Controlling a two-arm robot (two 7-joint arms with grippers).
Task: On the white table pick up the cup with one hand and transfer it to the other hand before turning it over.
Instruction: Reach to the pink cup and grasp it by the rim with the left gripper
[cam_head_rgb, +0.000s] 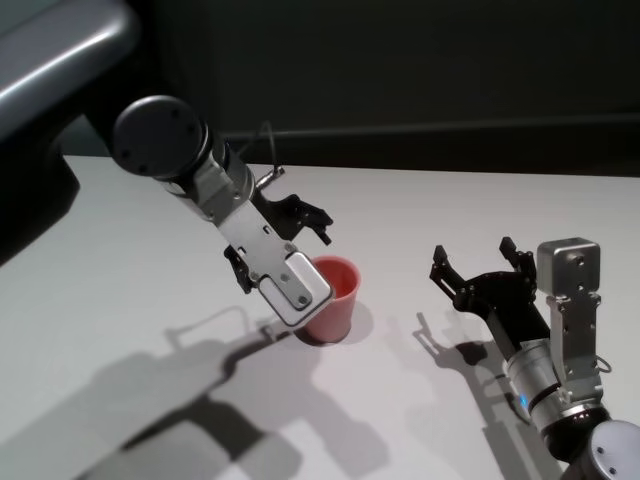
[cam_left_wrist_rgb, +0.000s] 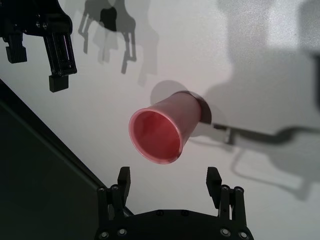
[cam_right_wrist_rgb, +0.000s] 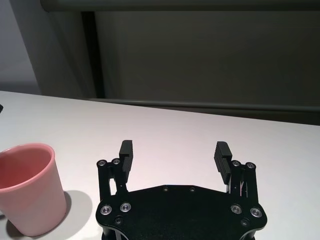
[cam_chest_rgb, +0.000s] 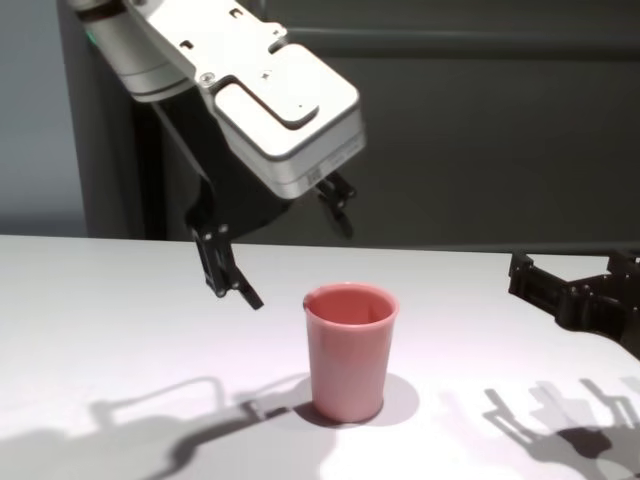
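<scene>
The pink cup (cam_head_rgb: 333, 300) stands upright, mouth up, on the white table (cam_head_rgb: 480, 200). My left gripper (cam_head_rgb: 278, 245), the one with the thin looping cable, is open and hovers just above the cup on its left, not touching it. In the left wrist view the cup (cam_left_wrist_rgb: 162, 132) lies just beyond my open left gripper (cam_left_wrist_rgb: 169, 177). My right gripper (cam_head_rgb: 480, 268), on a silver-grey wrist, is open and empty, low over the table to the cup's right. In the right wrist view the cup (cam_right_wrist_rgb: 30, 195) is off to one side of the right gripper (cam_right_wrist_rgb: 174, 151). The chest view shows the cup (cam_chest_rgb: 348, 350), the left gripper (cam_chest_rgb: 283, 240) and the right gripper (cam_chest_rgb: 575, 270).
The table's far edge (cam_head_rgb: 450, 168) meets a dark wall. A grey curved body (cam_head_rgb: 60, 50) sits at the far left. Arm shadows lie across the near table.
</scene>
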